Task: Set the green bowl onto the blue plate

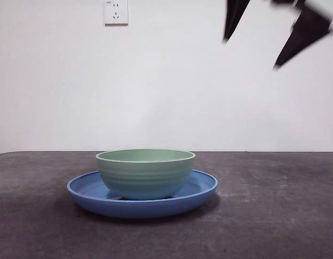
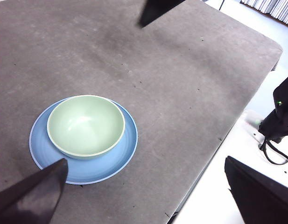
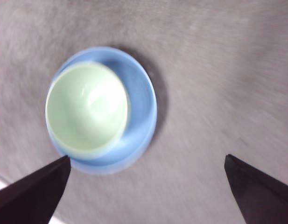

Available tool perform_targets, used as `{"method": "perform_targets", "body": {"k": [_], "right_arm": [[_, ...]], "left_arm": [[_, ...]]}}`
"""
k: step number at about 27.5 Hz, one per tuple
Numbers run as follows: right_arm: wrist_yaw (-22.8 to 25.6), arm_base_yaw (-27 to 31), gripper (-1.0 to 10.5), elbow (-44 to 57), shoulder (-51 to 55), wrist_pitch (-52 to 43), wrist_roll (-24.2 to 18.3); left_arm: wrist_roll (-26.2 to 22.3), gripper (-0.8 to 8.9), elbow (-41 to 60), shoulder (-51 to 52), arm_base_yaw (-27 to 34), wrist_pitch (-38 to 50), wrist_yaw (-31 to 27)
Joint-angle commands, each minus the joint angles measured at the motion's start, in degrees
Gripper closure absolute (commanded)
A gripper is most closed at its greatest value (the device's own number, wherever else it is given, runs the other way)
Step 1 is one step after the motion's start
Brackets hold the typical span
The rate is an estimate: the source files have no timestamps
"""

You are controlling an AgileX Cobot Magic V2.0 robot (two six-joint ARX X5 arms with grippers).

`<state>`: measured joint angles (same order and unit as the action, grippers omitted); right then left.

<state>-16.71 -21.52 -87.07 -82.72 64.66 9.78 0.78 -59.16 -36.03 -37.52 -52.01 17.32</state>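
The green bowl (image 1: 145, 172) is sitting upright inside the blue plate (image 1: 201, 191) on the grey table (image 1: 274, 216), a little off the plate's centre. The right gripper (image 1: 274, 35) is hanging high above and to one side, jaws spread wide and holding nothing. The left gripper (image 2: 148, 196) is waiting wide open and empty too

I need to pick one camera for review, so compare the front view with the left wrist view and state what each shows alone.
Only the front view shows a wall socket and the ridges on the green bowl.

Only the left wrist view shows all of the bowl's empty inside, the table's side edge and the left end effector, open.

Both show the bowl sitting upright on the blue plate, with another end effector raised well clear of it.
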Motion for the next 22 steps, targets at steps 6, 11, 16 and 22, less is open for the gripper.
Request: {"method": "perform_targets", "body": {"k": [6,11,16,22], "right_arm": [[10.9,-11.7,3.0,-0.1,15.7,5.4,-0.9],[12.7,-23.4,3.0,5.0,26.6,4.9,3.1],[16.0,-27.3,3.0,13.9,35.0,4.8,5.2],[19.0,-27.5,3.0,23.3,44.3,4.4,7.5]], "left_arm": [[-0.1,1.26,-0.5,-0.2,-0.3,0.7,0.3],[-0.1,1.26,-0.5,-0.2,-0.3,0.7,0.3],[-0.1,1.26,-0.5,-0.2,-0.3,0.7,0.3],[-0.1,1.26,-0.5,-0.2,-0.3,0.6,0.3]]}}
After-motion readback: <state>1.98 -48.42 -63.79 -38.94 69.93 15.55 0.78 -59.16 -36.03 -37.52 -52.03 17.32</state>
